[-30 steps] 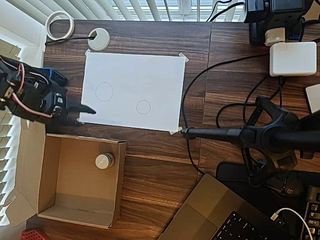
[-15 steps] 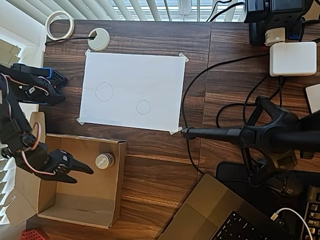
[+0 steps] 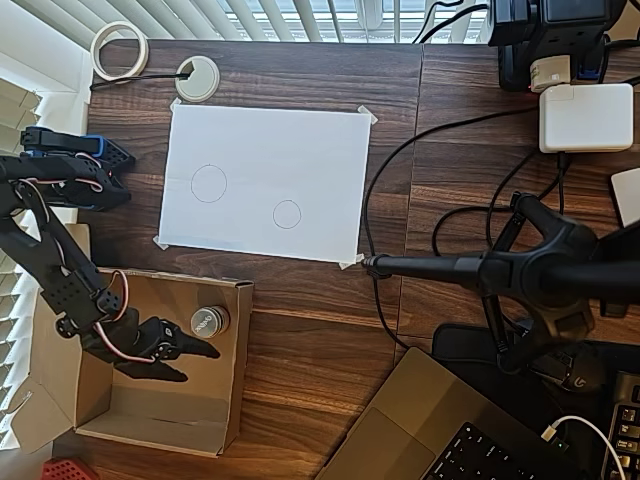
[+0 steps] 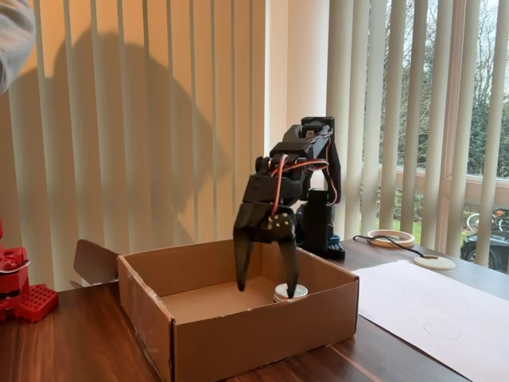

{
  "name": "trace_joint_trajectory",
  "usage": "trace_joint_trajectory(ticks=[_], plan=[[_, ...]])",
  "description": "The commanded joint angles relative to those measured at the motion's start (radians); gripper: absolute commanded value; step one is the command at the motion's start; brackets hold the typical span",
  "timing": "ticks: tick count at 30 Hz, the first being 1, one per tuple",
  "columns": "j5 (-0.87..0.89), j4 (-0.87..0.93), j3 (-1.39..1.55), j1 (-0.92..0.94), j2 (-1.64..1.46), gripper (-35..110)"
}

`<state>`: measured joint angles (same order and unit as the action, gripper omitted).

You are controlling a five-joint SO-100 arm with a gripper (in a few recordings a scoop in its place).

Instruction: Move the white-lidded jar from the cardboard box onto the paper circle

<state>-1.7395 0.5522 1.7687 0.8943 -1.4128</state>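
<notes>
Gripper (image 3: 198, 362) hung partly open inside cardboard box (image 3: 228, 400); white-lidded jar (image 3: 209, 321) just beside one finger, ungrasped

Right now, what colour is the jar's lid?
Whitish-grey, with a faint marking; the white-lidded jar shows it best in the overhead view.

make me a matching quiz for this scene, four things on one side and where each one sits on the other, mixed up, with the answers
Things:
1. white-lidded jar
2. paper circle
3. gripper
4. roll of tape

Places:
A. at the far left corner of the desk in the overhead view
B. drawn on the taped white sheet
C. on the floor of the cardboard box, by its wall
D. open, reaching down into the box next to the jar

Pairs: 1-C, 2-B, 3-D, 4-A
</notes>
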Motion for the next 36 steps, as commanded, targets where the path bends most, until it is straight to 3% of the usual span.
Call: trace_joint_trajectory(ticks=[1, 36], plan=[[-0.012, -0.017, 0.011, -0.014, -0.072, 35], [-0.115, 0.126, -0.02, -0.032, 0.023, 35]])
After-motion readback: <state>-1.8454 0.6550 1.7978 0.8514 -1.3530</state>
